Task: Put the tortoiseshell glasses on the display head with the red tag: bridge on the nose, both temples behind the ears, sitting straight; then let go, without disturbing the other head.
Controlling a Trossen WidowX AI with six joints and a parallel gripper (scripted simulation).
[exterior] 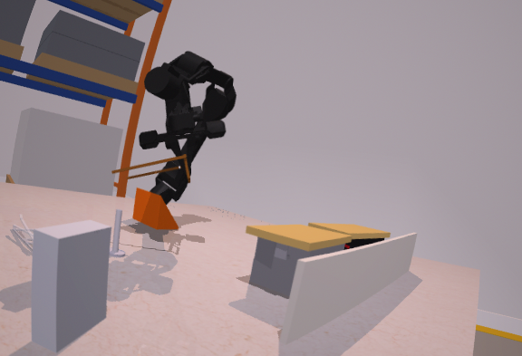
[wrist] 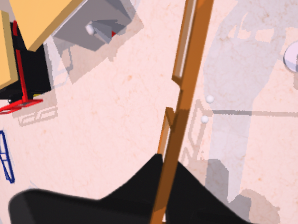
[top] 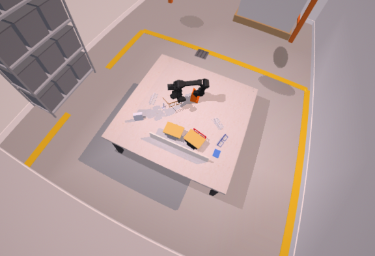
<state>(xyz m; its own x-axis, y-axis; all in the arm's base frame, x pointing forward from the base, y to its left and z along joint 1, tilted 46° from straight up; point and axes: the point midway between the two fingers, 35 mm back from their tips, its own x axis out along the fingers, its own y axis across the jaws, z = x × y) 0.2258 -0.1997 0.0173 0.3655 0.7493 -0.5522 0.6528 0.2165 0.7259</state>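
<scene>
Your gripper (top: 179, 99) (exterior: 183, 154) (wrist: 163, 161) pinches the tortoiseshell glasses (top: 170, 105) (exterior: 149, 164) (wrist: 188, 90) nearly shut; rotating them too low could snag temples on the grey display head (top: 173, 129) (exterior: 272, 265) (wrist: 95, 32) beyond it.

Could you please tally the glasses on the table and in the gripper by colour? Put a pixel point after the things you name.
Tortoiseshell glasses (top: 172, 104) (exterior: 149, 164) (wrist: 185, 105): 1
Red glasses (top: 198, 132) (exterior: 347, 246) (wrist: 21, 75): 1
Blue glasses (top: 222, 141) (wrist: 6, 157): 1
White glasses (top: 153, 98) (top: 218, 123) (exterior: 23, 234): 2
Total: 5
</scene>
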